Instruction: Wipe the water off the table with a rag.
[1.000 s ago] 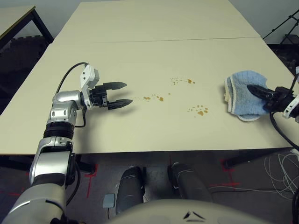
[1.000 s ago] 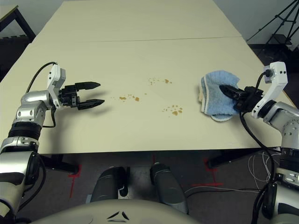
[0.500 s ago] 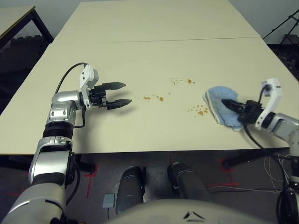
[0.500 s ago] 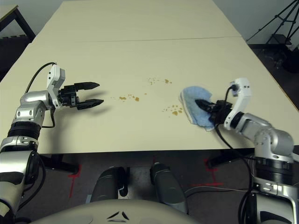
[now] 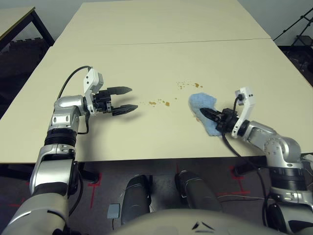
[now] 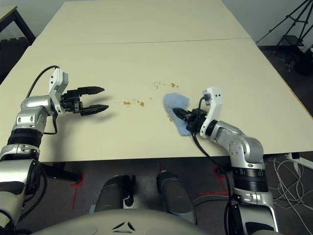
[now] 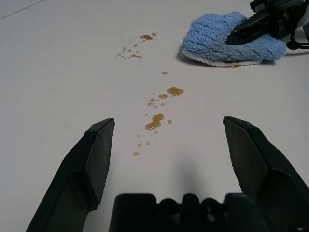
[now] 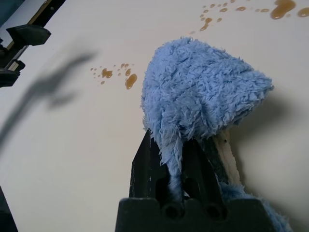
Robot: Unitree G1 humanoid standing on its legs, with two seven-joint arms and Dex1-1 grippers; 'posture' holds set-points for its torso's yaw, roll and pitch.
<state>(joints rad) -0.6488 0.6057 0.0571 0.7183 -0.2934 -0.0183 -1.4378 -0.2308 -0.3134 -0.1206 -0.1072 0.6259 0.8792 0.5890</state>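
On the table (image 5: 146, 63), I had the right gripper (image 5: 209, 114) clamped on the rag (image 5: 204, 110), pressed flat just past centre. Water (image 5: 160, 103) sat at the rag's 9 o'clock, with more specks near its 11. Left gripper (image 5: 122, 99) hung spread wide and empty, close by at 9 o'clock from the droplets.

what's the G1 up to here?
It is wiping up spilled water with a rag. The right gripper is shut on the blue rag, which lies on the table by the droplets. Two clusters of water remain: one between the rag and the left gripper, one just beyond the rag. The left gripper hangs open over the table, holding nothing.
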